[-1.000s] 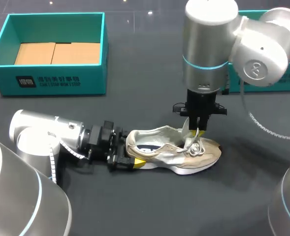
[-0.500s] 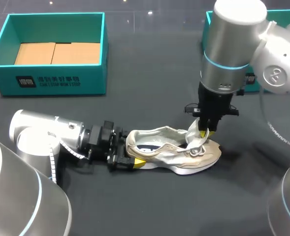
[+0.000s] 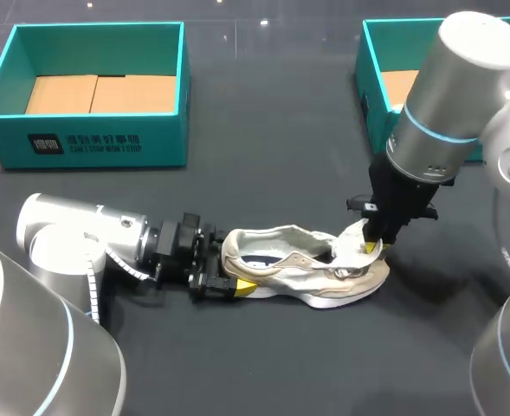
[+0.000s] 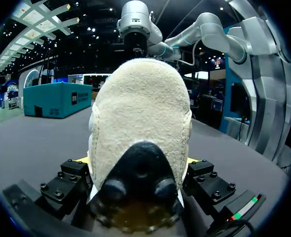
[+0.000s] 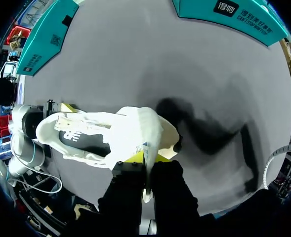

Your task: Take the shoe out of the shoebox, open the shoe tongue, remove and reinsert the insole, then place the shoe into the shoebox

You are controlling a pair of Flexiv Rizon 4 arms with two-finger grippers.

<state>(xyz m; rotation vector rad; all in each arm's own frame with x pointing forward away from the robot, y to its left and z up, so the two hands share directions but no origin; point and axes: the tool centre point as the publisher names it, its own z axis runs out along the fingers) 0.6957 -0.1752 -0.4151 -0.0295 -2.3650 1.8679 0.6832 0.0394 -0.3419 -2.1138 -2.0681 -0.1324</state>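
Shoe (image 3: 298, 270): fuzzy beige suede heel, white mesh upper, spans both grippers (on the table, outside teal shoebox (image 3: 99, 139)). Left gripper (image 3: 230, 277) lies horizontal, clamped on the heel. Right gripper (image 3: 372, 245) points down, pinching the thin white tongue (image 3: 355, 236).

The shoe (image 3: 300, 262) lies on table (image 3: 263, 156), touching left gripper (image 3: 233, 267).
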